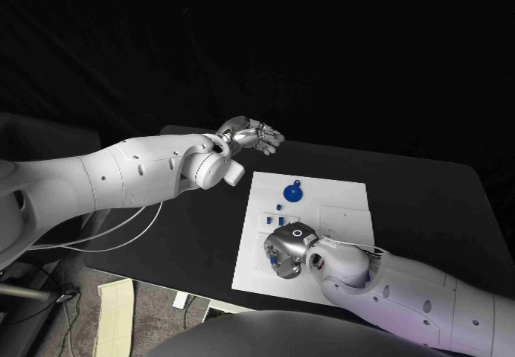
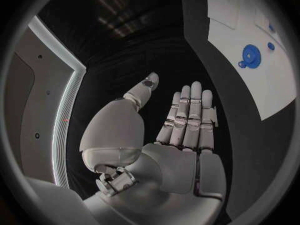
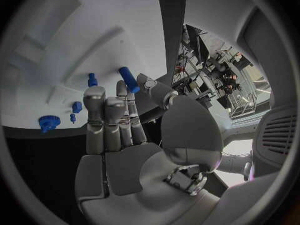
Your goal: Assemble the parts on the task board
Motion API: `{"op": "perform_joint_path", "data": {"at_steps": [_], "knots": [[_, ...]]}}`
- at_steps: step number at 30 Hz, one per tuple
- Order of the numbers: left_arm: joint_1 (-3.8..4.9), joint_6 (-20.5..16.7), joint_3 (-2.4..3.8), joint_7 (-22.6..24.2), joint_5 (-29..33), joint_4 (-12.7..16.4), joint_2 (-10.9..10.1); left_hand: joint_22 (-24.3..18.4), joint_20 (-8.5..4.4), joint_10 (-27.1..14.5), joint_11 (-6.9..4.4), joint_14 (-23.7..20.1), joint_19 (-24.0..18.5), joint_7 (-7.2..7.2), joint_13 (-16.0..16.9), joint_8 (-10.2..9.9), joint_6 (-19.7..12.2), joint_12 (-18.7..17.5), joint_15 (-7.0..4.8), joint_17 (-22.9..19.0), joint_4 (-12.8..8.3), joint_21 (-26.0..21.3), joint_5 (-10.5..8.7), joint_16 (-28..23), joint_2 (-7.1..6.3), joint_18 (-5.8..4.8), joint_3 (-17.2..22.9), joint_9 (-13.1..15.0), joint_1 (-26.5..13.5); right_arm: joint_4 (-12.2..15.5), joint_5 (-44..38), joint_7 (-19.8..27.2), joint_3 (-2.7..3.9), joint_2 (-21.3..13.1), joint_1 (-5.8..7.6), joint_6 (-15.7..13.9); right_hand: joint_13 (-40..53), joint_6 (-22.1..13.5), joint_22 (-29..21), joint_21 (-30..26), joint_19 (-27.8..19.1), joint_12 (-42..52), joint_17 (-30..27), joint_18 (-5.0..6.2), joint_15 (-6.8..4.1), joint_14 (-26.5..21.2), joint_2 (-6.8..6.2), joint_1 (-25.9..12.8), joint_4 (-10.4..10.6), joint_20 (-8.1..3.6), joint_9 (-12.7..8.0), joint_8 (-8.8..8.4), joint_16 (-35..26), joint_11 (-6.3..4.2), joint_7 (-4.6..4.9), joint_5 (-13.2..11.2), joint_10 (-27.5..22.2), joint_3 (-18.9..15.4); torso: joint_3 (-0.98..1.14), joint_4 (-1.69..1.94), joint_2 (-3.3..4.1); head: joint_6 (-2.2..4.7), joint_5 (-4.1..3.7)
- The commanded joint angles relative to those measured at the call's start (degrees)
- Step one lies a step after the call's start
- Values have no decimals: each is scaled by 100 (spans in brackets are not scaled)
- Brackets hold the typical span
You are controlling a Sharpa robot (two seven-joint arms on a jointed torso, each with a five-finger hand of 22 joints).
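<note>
The white task board [image 1: 344,201] lies mid-table. A blue gear-like part [image 1: 294,193] sits near its far edge, and small blue parts [image 1: 274,220] stand further in. My right hand [image 1: 288,250] is low over the board's near left area. In the right wrist view my right hand [image 3: 119,135] pinches a blue peg [image 3: 129,79] between thumb and a fingertip, over the board [image 3: 75,25]. Another peg [image 3: 92,79] and the gear [image 3: 47,122] lie beyond it. My left hand [image 1: 253,137] hovers off the board's far left corner, fingers straight and holding nothing [image 2: 187,120]. The gear [image 2: 251,55] lies off to its side.
The black table [image 1: 429,193] extends to the right of the board and toward the far edge. A raised square outline [image 1: 345,217] marks the board's right half. Cables and a pale box [image 1: 113,312] lie on the floor off the table's near left edge.
</note>
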Motion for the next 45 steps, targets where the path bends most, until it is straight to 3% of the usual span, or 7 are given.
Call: {"op": "perform_joint_path", "data": {"at_steps": [1, 13, 21, 28, 36, 41, 45], "knots": [[6, 60, 4, 40, 28, 16, 13, 6, 1, 5, 25, 42, 24, 6, -5, 22, -53, -27, 1, 7, 14, -39, -10, -40, 8, 83, 0, -10, -20, -3, 105, 105, -7, -1, -14, 128, -6, -46, 81, 7, -15, -26, 8, 663, 30, -4, 0, -31, -15, -9, -7, -25, -15, 3, 11, 33, -43, -75, 0, 1, 1, 1, -1], [6, 64, 4, 37, 28, 17, 7, 8, 2, 5, 25, 43, 25, 7, -5, 23, -54, -27, 2, 13, 17, -42, -10, -44, 10, 82, 0, -10, -22, -12, 76, 44, -7, -13, -13, 0, -24, -103, 68, -22, -33, -70, 5, 663, 53, -24, -37, 9, -18, -2, -24, -70, -26, 28, 37, -16, -110, -147, -2, 4, 1, 5, -10], [6, 66, 4, 38, 28, 17, 1, 10, 2, 5, 25, 43, 25, 7, -5, 24, -54, -28, 2, 16, 17, -44, -10, -47, 9, 82, 0, -11, -23, 0, 85, -20, -7, -63, -13, -396, -44, -147, 46, -71, -47, -113, -2, 663, 81, -50, -177, 88, 94, 12, -46, -116, -42, 57, 63, -89, -178, -25, -1, 3, 2, 8, -20], [6, 65, 4, 40, 28, 11, 3, 12, 2, 5, 25, 43, 25, 7, -5, 24, -55, -28, 2, 19, 16, -45, -10, -50, 9, 82, 0, -11, -22, 21, 172, 11, -6, -124, -13, -531, -226, -317, 45, -132, -126, -317, -12, 663, 260, -137, -428, 81, 167, 51, -92, -217, -59, 242, 140, -82, -689, 9, -1, 0, 1, 19, -30], [6, 62, 4, 40, 28, 12, -17, 13, 1, 5, 25, 44, 25, 7, -5, 25, -55, -29, 2, 22, 14, -47, -10, -53, 9, 83, 1, -12, -18, 235, 264, 70, 1, -377, -9, -700, -342, -525, 60, -159, -173, -322, -14, 663, 338, -196, -498, -24, 101, 75, -142, -315, -35, 329, 136, 58, -917, -253, 1, 2, 1, 24, -36], [6, 68, 4, 42, 28, 16, -25, 14, 1, 5, 25, 44, 25, 7, -5, 25, -56, -29, 2, 25, 12, -48, -10, -55, 9, 83, 2, -12, -16, 482, 344, 49, 62, -653, 86, -754, -379, -574, 62, -171, -180, -267, -20, 663, 348, -213, -501, -70, 52, 77, -160, -325, -18, 330, 117, 179, -947, -434, -1, -8, -4, 36, -58], [6, 68, 4, 45, 28, 11, -27, 16, 1, 5, 25, 44, 26, 7, -5, 26, -56, -29, 2, 27, 11, -49, -10, -56, 9, 83, 2, -12, -14, 757, 681, 153, 191, -943, 142, -812, -386, -567, 58, -180, -178, -223, -27, 663, 340, -218, -493, -78, 71, 77, -163, -316, -17, 320, 128, 181, -920, -462, 2, -5, -2, 56, -91]]}}
